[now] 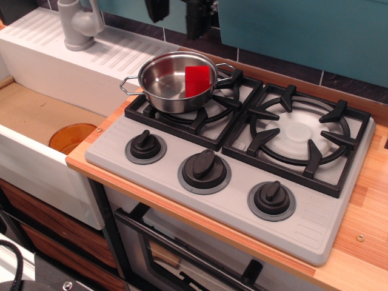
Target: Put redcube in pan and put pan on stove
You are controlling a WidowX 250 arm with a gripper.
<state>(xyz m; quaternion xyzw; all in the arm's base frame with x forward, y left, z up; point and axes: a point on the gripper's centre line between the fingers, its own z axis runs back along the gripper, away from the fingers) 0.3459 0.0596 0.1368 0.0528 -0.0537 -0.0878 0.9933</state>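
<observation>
The redcube [197,80] lies inside the pan [173,82], leaning against its right wall. The shiny steel pan stands on the black grate of the left burner of the grey stove [151,167]. My gripper [177,13] hangs at the top edge of the view, above and behind the pan. Its two dark fingers [197,18] stand apart with nothing between them, so it is open and empty. Most of the gripper is cut off by the frame's top edge.
A white sink [36,115] with an orange bowl in it and a grey tap [77,24] lies left of the stove. The right burner [298,133] is bare. Three black knobs [205,170] line the stove's front. A teal wall stands behind, with the wooden counter edge [364,224] at right.
</observation>
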